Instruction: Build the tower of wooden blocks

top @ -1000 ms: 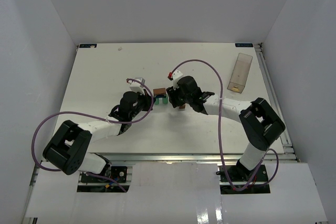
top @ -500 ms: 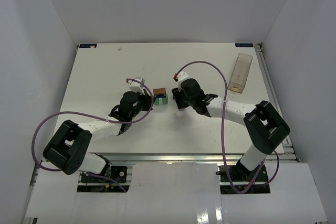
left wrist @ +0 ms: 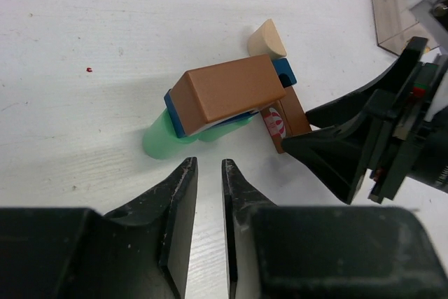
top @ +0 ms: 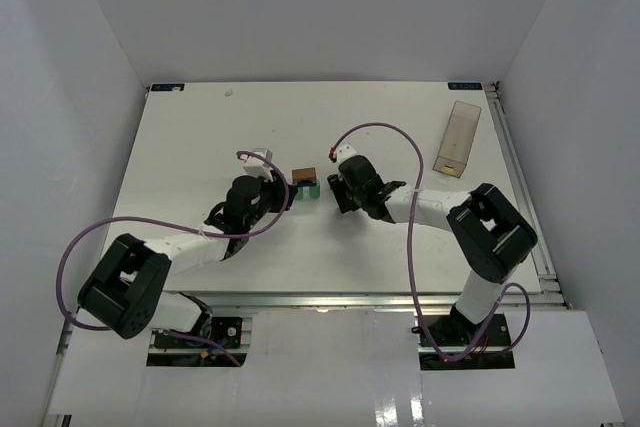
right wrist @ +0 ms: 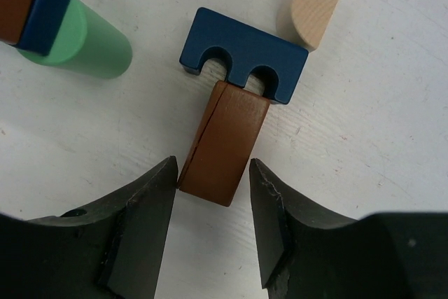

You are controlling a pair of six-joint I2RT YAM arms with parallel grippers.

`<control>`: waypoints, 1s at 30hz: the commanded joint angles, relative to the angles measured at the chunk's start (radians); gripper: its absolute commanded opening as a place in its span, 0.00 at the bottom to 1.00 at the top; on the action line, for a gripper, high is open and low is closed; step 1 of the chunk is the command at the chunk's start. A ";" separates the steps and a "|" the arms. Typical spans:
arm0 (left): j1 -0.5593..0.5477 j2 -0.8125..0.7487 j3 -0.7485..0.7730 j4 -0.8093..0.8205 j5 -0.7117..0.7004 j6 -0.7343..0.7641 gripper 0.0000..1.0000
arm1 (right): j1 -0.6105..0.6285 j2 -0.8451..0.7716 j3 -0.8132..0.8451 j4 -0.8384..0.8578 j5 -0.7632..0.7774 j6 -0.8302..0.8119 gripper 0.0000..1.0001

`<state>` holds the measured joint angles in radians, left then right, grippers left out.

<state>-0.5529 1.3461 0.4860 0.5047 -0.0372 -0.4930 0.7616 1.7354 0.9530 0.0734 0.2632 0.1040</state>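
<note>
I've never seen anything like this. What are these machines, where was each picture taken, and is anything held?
A left arm and a right arm, both robots, are bolted to a white table; one camera looks down from above. The other two pictures come from wrist cameras, each looking past its own claw. Wooden blocks lie mid-table: a brown brick on a blue piece on green cylinders, a blue arch, a tan half-round; a clear box sits apart. The left claw, slightly parted, holds nothing. The right claw stands open either side of a brown piece.

Left tool [left wrist: 208,167] hangs narrowly parted, empty, near brown brick [left wrist: 224,92] stacked over green cylinders [left wrist: 161,139]
</note>
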 commanded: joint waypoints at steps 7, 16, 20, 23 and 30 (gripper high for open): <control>0.002 -0.208 -0.050 -0.147 -0.170 -0.081 0.48 | -0.004 0.038 0.030 0.039 0.047 -0.024 0.28; 0.003 -0.457 -0.115 -0.147 -0.194 -0.062 0.58 | -0.005 -0.201 0.016 -0.113 0.074 -0.117 0.08; 0.003 -0.546 -0.154 -0.122 -0.193 -0.045 0.60 | -0.007 -0.375 0.032 -0.136 0.002 -0.269 0.08; 0.004 -0.577 -0.183 -0.095 -0.195 -0.046 0.61 | -0.014 -0.443 0.072 -0.072 -0.167 -0.423 0.08; 0.005 -0.567 -0.178 -0.095 -0.187 -0.024 0.60 | -0.040 -0.358 0.271 -0.135 -0.584 -0.846 0.08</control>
<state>-0.5518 0.7786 0.3035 0.3977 -0.2222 -0.5378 0.7339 1.3289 1.1255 -0.0271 -0.0366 -0.4439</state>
